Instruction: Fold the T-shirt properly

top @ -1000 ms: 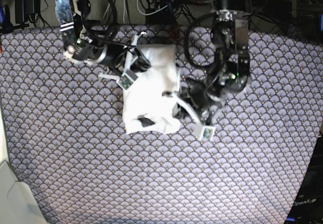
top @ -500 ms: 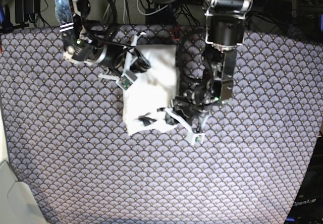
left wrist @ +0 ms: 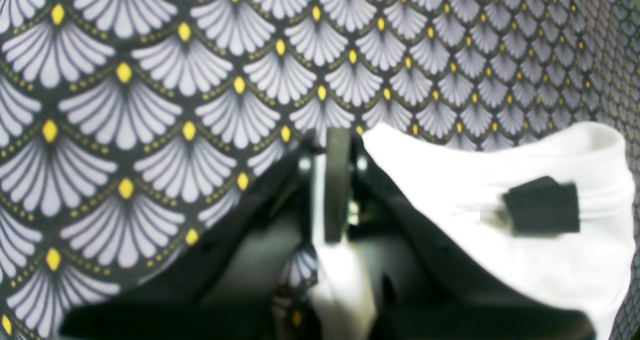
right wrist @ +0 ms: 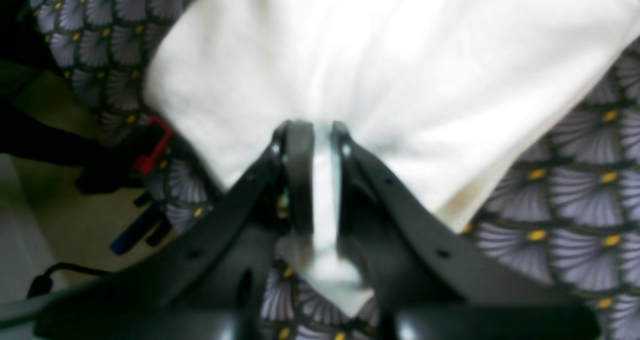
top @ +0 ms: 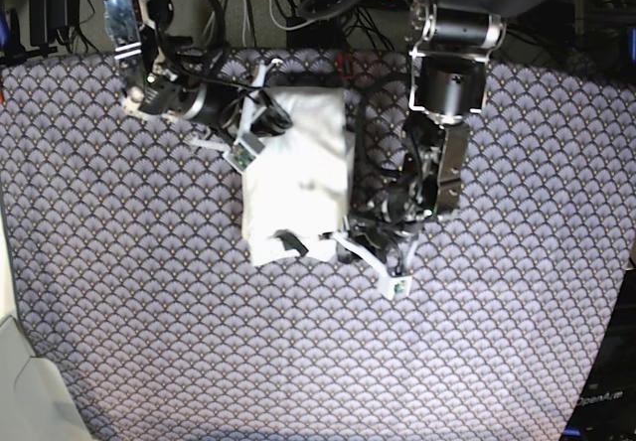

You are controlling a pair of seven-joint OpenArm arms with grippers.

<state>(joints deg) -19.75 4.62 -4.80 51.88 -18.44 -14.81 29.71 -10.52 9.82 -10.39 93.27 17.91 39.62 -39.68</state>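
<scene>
Both grippers are seen clamped on cloth. By the right gripper point(right wrist: 315, 180) a fold of the white T-shirt point(top: 298, 178) is pinched between the two dark fingers, as shown in the right wrist view, where white cloth fills the narrow gap between them. This gripper is placed at the shirt's far edge, on the base view's left. By the left gripper point(left wrist: 332, 190) an edge of the same shirt is nipped, the jaws being drawn nearly together with a thin strip of white cloth seen below them; it is set at the shirt's near corner, on the base view's right.

The T-shirt is laid as a folded, roughly rectangular white bundle in the middle of the counter point(top: 149, 312), which is covered with a grey fan-patterned cloth dotted with yellow. Only plain white cloth is shown; no print can be made out. A small dark patch point(left wrist: 542, 205) is seen on the cloth near its hemmed edge in the left wrist view.
</scene>
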